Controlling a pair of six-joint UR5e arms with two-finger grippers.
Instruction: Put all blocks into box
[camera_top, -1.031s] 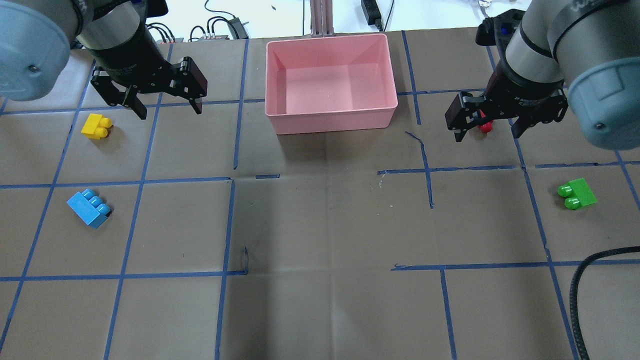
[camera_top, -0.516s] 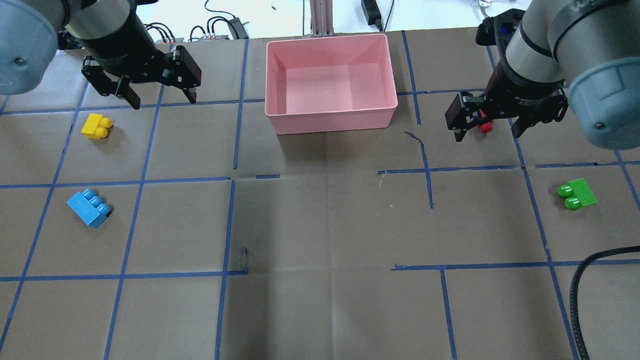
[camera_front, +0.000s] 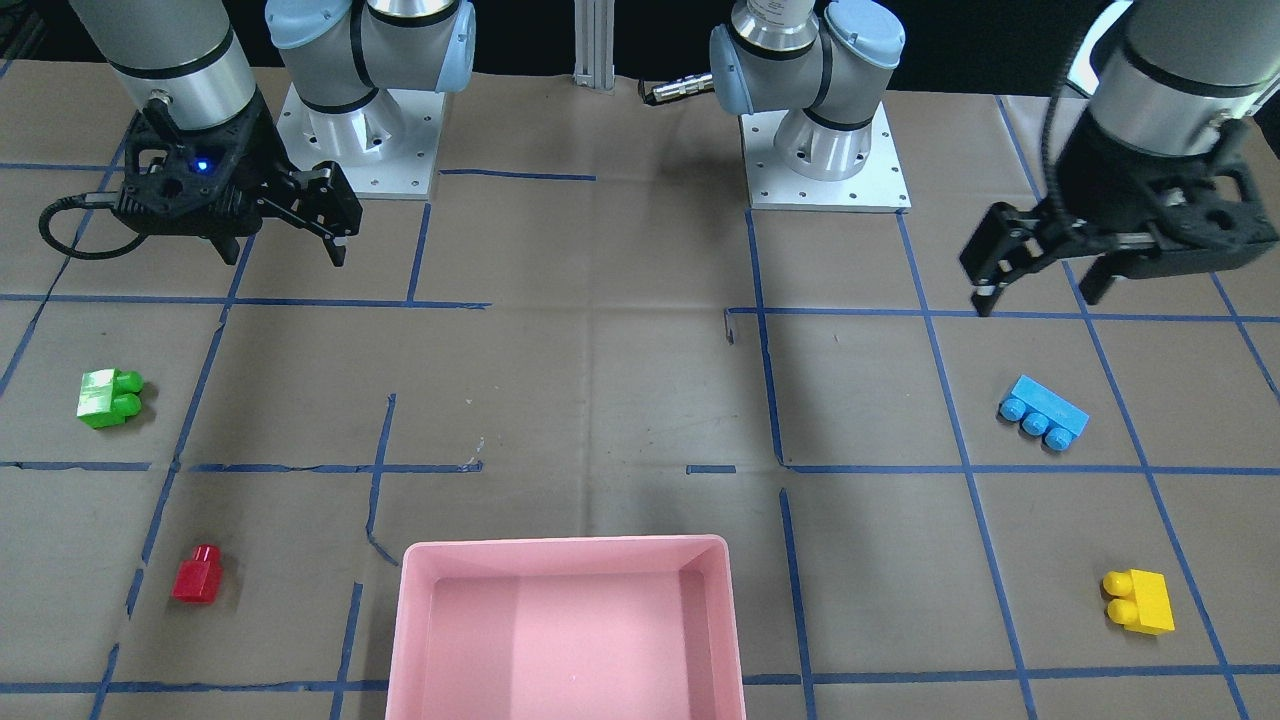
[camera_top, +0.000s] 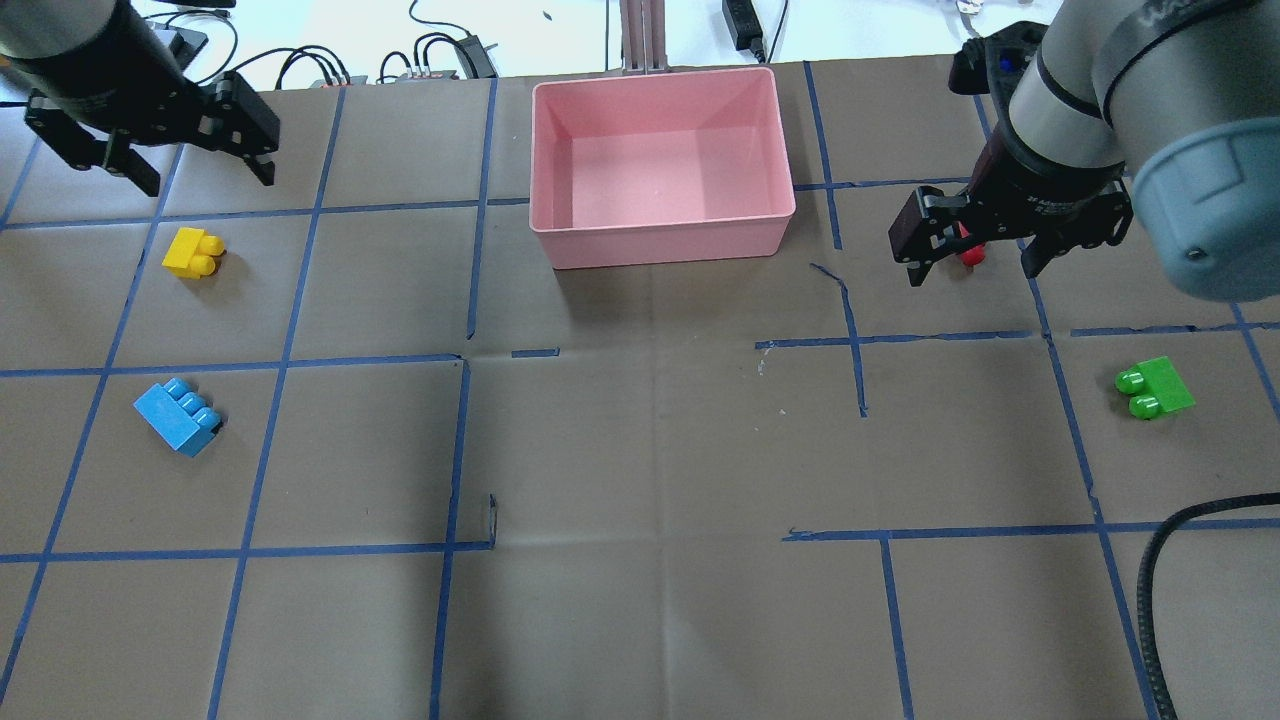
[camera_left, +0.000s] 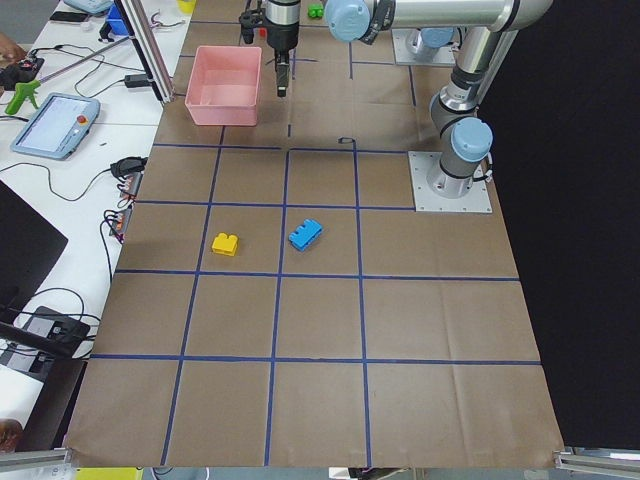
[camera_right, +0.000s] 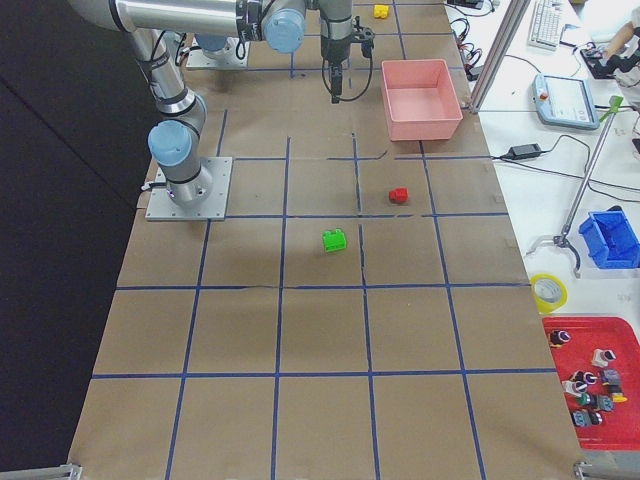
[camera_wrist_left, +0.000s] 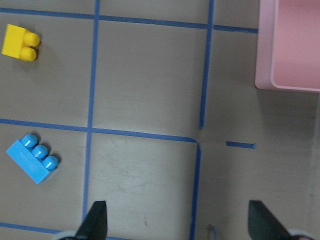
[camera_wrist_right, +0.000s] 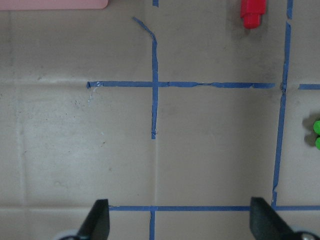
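Note:
The pink box (camera_top: 660, 240) stands empty at the table's far middle, at the bottom of the front view (camera_front: 565, 546). The yellow block (camera_top: 192, 252) and the blue block (camera_top: 178, 416) lie on the left. The left wrist view shows both the yellow block (camera_wrist_left: 20, 43) and the blue block (camera_wrist_left: 34, 159). The red block (camera_top: 970, 256) lies right of the box, partly hidden behind my right gripper (camera_top: 975, 272), which hovers above it, open and empty. The green block (camera_top: 1153, 387) lies further right. My left gripper (camera_top: 205, 180) is open and empty, high beyond the yellow block.
Blue tape lines grid the brown table cover. A black cable (camera_top: 1180, 560) curls in at the front right. Cables and devices (camera_top: 440, 55) lie past the far edge. The two arm bases (camera_front: 825, 150) are bolted on at the robot's side.
My left gripper has moved left and toward the far edge, staying open. The right gripper has barely moved. No block has moved.

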